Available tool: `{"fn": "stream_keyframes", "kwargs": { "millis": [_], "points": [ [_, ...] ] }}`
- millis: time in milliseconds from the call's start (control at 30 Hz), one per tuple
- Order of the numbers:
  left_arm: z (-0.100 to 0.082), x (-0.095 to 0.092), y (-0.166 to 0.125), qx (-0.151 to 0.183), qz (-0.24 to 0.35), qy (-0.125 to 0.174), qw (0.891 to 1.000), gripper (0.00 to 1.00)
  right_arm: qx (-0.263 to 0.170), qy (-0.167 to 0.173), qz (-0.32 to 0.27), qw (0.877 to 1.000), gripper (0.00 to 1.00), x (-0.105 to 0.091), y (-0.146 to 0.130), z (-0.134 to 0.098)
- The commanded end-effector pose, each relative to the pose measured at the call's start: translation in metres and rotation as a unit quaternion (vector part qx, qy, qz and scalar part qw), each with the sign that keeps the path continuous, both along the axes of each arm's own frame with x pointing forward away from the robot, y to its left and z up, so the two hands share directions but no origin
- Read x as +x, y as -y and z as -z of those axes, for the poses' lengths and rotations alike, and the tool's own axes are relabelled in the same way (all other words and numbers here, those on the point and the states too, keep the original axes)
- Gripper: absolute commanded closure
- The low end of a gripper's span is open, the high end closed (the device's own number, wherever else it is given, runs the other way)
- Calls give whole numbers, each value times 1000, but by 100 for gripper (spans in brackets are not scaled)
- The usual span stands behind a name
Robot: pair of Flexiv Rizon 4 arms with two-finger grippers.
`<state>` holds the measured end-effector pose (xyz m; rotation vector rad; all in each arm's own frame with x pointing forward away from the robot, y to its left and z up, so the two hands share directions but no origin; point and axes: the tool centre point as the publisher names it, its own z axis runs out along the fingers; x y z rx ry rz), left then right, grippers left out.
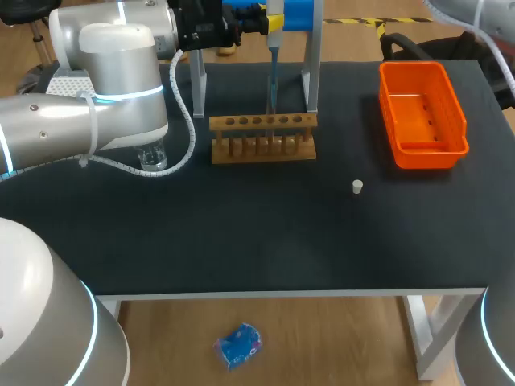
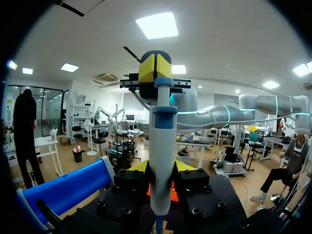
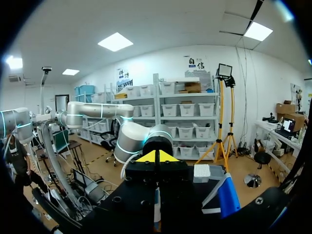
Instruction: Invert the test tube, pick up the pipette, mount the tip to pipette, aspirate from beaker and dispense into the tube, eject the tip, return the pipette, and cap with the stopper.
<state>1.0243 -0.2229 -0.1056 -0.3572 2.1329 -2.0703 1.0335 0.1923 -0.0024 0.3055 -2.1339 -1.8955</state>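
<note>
**While the pipette hangs over the rack, one gripper holds it and the other sits on its top**

Because the pipette (image 1: 274,32) must stay plumb for its thin tip to meet a rack hole, your left gripper (image 2: 161,169) clamps the white barrel from both sides. A yellow tip presses against each flank, and the pipette is carried upright just in front of the blue stand (image 1: 296,11). The tip points straight down and ends at the top bar of the wooden rack (image 1: 263,122), about its middle holes. You cannot tell from the head view whether the tip is inside the test tube, because the glass itself does not show clearly there.

Your right gripper (image 2: 155,68) comes in from the opposite side. Its two yellow tips are pressed together with nothing between them, and they sit right at the pipette's top end. Read that pose as a thumb, since closed fingers make one firm pad for the plunger. The step in hand is probably dispensing into the tube. The beaker (image 1: 152,157) stands well apart to the left, half under your left arm, so aspirating looks unlikely here.

Further out, the small white stopper (image 1: 357,187) lies alone on the black table (image 1: 241,241), to the right of the rack and nearer the front edge. It is easy for your right arm to reach when capping comes. The orange tray (image 1: 422,149) sits beyond it on the right, and it is likely where the spent tip should drop.
</note>
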Motion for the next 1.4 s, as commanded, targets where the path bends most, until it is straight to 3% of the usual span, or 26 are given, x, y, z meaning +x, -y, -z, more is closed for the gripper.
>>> {"fn": "stream_keyframes", "kwargs": {
  "millis": [33, 1400],
  "points": [
    [-1, 0, 0, 1, -1, 0, 1000, 100, 1, -3, -16, 1000, 100, 5, 0, 3],
    [-1, 0, 0, 1, -1, 0, 1000, 100, 7, -18, -24, 1000, 100, 0, -5, 15]
  ]
}}
